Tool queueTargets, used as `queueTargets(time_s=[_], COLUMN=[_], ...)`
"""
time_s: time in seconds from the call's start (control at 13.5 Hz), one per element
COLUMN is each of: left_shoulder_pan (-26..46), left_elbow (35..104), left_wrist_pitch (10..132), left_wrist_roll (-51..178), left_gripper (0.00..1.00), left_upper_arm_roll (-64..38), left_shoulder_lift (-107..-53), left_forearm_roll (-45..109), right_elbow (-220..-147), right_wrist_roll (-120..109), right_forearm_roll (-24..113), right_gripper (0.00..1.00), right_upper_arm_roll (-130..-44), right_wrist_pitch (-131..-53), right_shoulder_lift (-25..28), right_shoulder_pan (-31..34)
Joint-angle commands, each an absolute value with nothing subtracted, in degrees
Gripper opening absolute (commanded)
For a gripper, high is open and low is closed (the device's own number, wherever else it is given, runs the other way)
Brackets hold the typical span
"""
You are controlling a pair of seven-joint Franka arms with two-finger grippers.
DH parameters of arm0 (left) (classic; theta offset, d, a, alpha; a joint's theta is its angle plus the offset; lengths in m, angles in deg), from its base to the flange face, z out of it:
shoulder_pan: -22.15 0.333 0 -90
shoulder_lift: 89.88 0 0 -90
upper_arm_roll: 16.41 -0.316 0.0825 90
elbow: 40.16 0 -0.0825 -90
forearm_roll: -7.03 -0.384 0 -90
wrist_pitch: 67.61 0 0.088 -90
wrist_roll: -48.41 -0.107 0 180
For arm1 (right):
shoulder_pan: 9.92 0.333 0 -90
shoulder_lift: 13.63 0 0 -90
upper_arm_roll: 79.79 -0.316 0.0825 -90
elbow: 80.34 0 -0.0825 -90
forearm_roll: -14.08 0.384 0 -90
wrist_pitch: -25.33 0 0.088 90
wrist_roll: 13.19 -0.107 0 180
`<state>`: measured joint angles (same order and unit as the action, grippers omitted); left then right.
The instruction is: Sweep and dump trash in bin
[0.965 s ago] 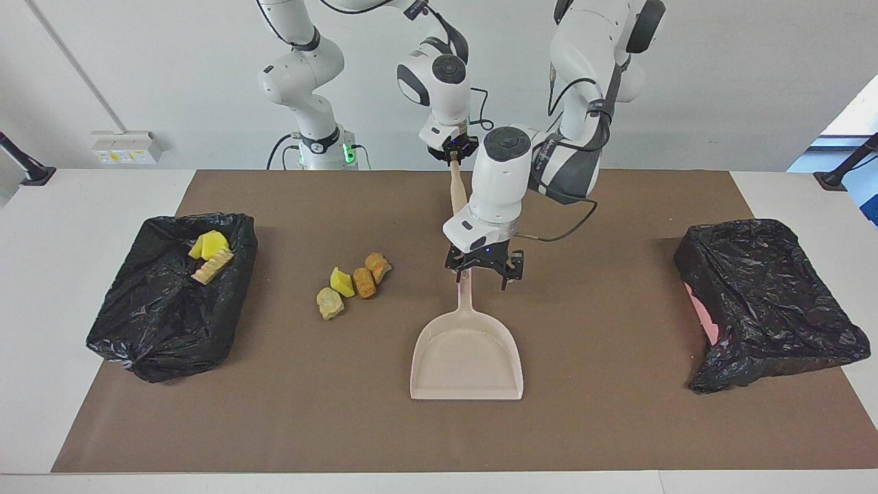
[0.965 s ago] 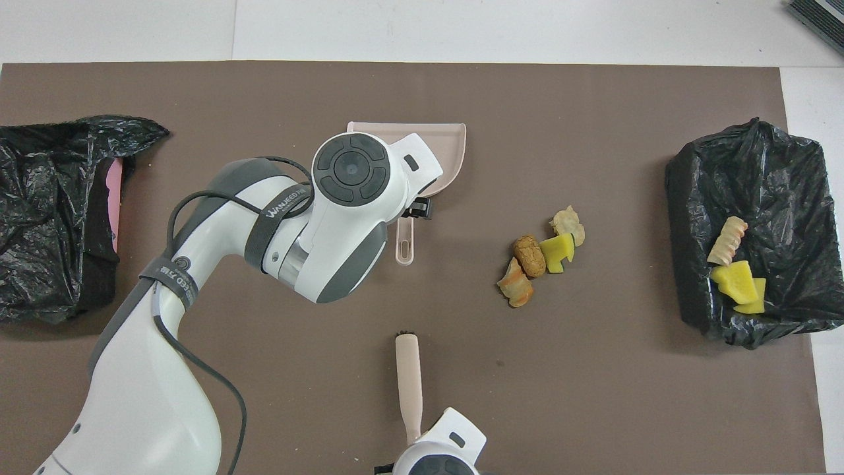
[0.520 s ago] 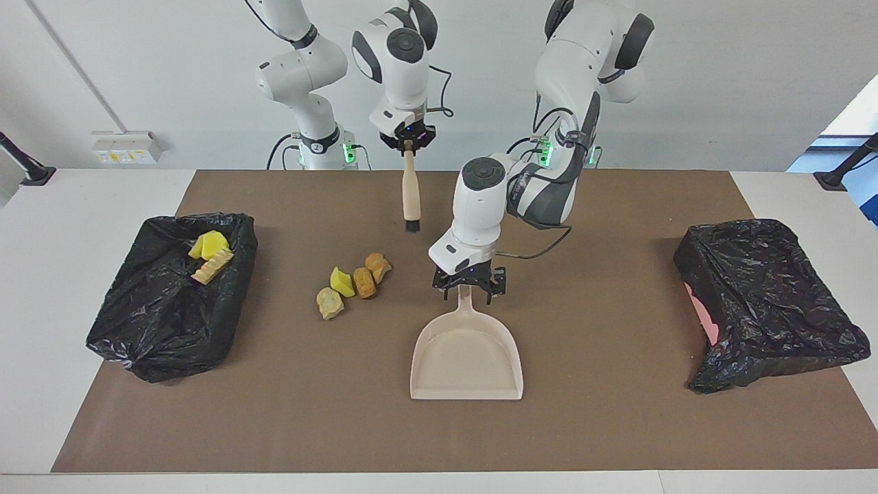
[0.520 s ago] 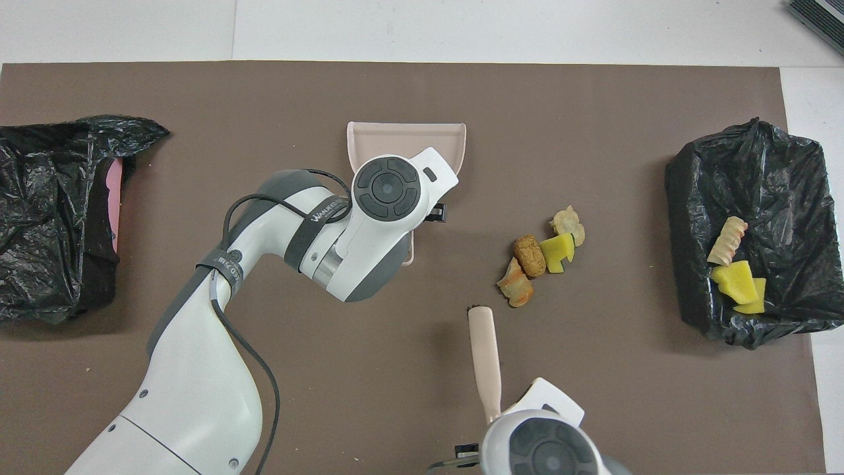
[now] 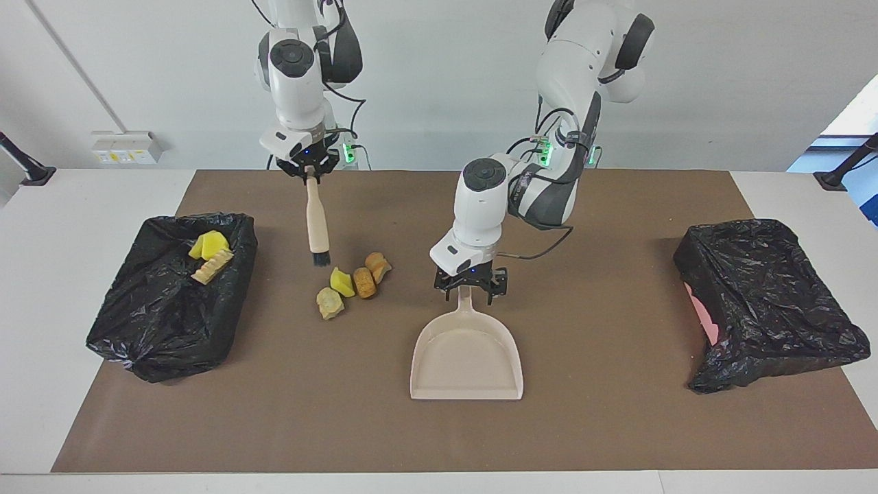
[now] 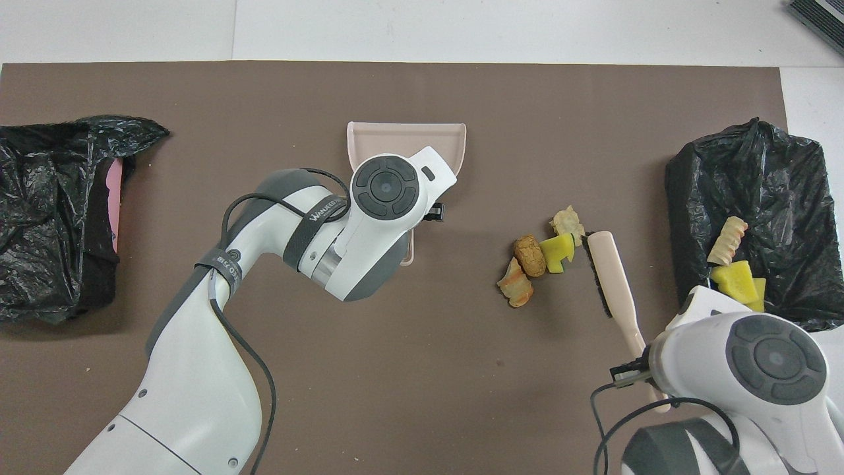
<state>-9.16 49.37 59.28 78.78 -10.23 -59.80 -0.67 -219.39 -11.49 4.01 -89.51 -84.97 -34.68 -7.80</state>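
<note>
**A:** Where is the trash?

**B:** Four chunks of trash lie in a cluster on the brown mat (image 5: pixel 617 425), just left of centre in the facing view. Three more pieces (image 5: pixel 209 255) sit inside the black-lined bin (image 5: pixel 164 329) at the left of that frame. In the overhead view the cluster (image 6: pixel 541 257) shows right of centre.

**A:** And the right hand?

**B:** The right hand (image 5: pixel 306 169), upper left of centre in the facing view, is clenched on the top of a wooden-handled brush (image 5: pixel 317 223). The brush hangs nearly upright, its dark bristles low, just above and left of the cluster in the frame. I cannot tell whether the bristles touch the mat. From overhead the brush (image 6: pixel 616 277) lies just beside the yellow chunk, between the cluster and the bin (image 6: pixel 778 191).

**A:** The left hand?

**B:** The left hand (image 5: pixel 470 287) is at the middle of the facing view, down over the handle of the beige dustpan (image 5: pixel 466 357). Its fingers stand apart on either side of the handle, not gripping it. The dustpan lies flat on the mat, its wide mouth toward the bottom of the frame, near the chunks but apart from them.

**A:** Anything else on the table?

**B:** A second black-lined bin (image 5: pixel 768 302) at the right of the facing view, with a pink edge showing.
</note>
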Motion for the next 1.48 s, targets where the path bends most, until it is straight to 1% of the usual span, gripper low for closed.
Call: queueTargets(time_s=[0.0,0.07,0.15,0.22,0.3,0.37,0.52,0.67,0.82,0.96,1.04,1.19,1.26,1.41], left_shoulder_pan=[-9.8,-9.8,-9.9,-9.9,-9.8,-9.7,-9.6,-9.0,-8.3,-8.0,-6.1,-5.0,-4.2,-4.1], left_elbow=[49.9,50.3,50.8,51.6,51.7,51.8,52.1,52.1,52.4,52.8,53.1,53.3,53.4,53.5], left_wrist_pitch=[58.2,58.2,58.1,58.2,58.2,58.1,57.9,57.5,54.3,50.1,48.7,44.8,41.8,39.4], left_wrist_roll=[79.4,79.4,79.4,79.3,79.3,79.3,79.1,77.4,71.5,61.8,54.2,42.4,38.3,34.5], left_gripper=[0.91,0.82,0.64,0.57,0.53,0.51,0.19,0.08,0.06,0.04,0.04,0.05,0.05,0.04], left_upper_arm_roll=[-10.7,-10.7,-10.7,-10.7,-10.7,-10.6,-10.6,-10.7,-10.7,-11.0,-11.0,-11.1,-11.0,-11.0], left_shoulder_lift=[-60.4,-60.6,-61.0,-61.3,-61.6,-61.6,-62.1,-63.2,-65.3,-67.4,-68.3,-70.1,-70.7,-71.5], left_forearm_roll=[-1.2,-1.1,-1.1,-1.2,-1.1,-1.1,-1.1,-1.1,-1.1,-1.1,-1.1,-1.1,-1.1,-1.1], right_elbow=[-213.4,-211.0,-209.2,-208.8,-209.0,-209.0,-209.5,-210.6,-210.5,-208.9,-207.1,-204.7,-205.8,-213.3], right_wrist_roll=[-9.4,-8.0,-6.6,-6.0,-6.1,-6.2,-6.0,-6.3,-7.7,-8.7,-8.8,-9.7,-10.1,-12.7], right_forearm_roll=[-4.2,-5.9,-7.4,-7.5,-7.1,-6.4,-1.7,6.0,15.6,17.2,17.0,15.8,13.1,10.6], right_gripper=[0.00,0.00,0.00,0.00,0.00,0.00,0.00,0.00,0.00,0.00,0.00,0.00,0.00,0.00], right_upper_arm_roll=[-90.6,-90.5,-90.5,-90.5,-90.6,-90.7,-90.9,-90.9,-90.8,-90.3,-90.3,-90.0,-89.9,-90.2], right_wrist_pitch=[-90.0,-91.0,-91.5,-93.0,-93.8,-93.9,-93.5,-91.9,-91.0,-90.1,-87.5,-81.0,-79.6,-80.8], right_shoulder_lift=[-23.4,-20.0,-16.7,-14.9,-13.6,-12.4,-11.5,-12.6,-12.8,-13.0,-14.6,-17.2,-19.3,-24.8], right_shoulder_pan=[-10.8,-11.2,-11.6,-12.3,-12.3,-12.2,-11.3,-7.1,-6.9,-8.7,-10.9,-12.4,-12.5,-12.5])
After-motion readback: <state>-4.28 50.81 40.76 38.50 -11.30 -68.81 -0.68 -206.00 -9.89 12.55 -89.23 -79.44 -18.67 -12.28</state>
